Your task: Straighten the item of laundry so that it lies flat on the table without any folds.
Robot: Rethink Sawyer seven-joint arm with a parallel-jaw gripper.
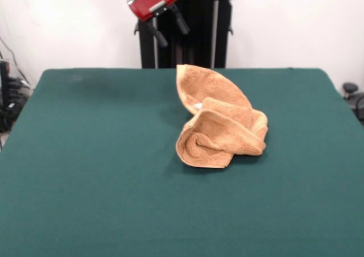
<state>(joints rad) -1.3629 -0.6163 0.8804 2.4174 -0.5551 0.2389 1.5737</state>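
Observation:
The orange-tan towel [219,120] lies crumpled near the middle of the dark green table [102,166], a little toward the far side. It is folded over itself in several layers, with one rounded flap stretching toward the far edge and a rolled bunch at its near end. A small white label [198,105] peeks out at its left side. My gripper [169,29] hangs from the red arm above the table's far edge, up and left of the towel. Its two black fingers [157,34] stand apart, open and empty, clear of the cloth.
The black pedestal [193,35] stands behind the far edge of the table. Dark equipment and cables [8,98] sit off the left edge, and a dark object [352,95] off the right edge.

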